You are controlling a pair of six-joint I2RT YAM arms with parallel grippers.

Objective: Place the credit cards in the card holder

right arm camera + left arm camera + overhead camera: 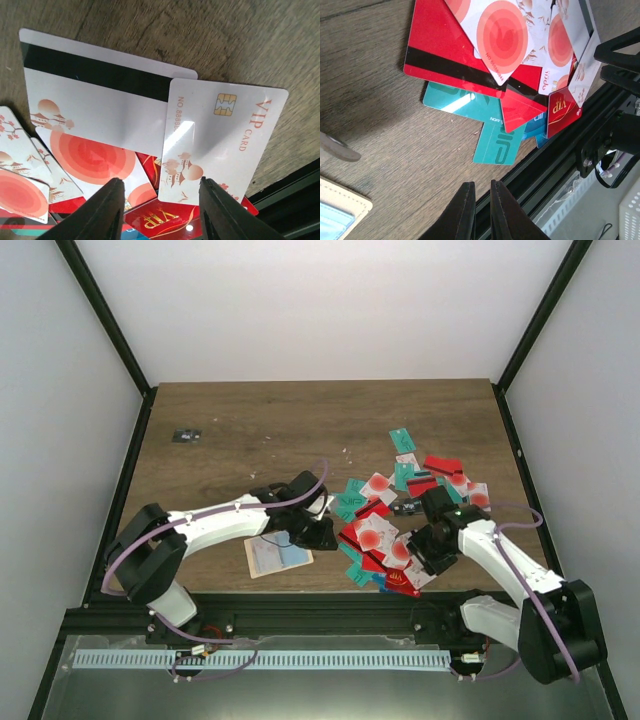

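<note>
Overlap among the thin plastic credit cards (375, 535), teal, red and white with red circles, heaped at centre right of the top view, explains the right arm's pose as we read it. The right gripper (160, 182) hangs low with its jaws apart, straddling the near edge of a white chip card marked VIP (222, 135), which lies topmost and so looks easiest to lift. Nothing is pinched yet. The left gripper (480, 200) is closed on nothing, just beside the pile. The beige-tan folding card holder (272, 560) lies spread open at lower centre-left, apart from the heap. We see a pale blue patch in its pocket; card or lining, we cannot tell.
</note>
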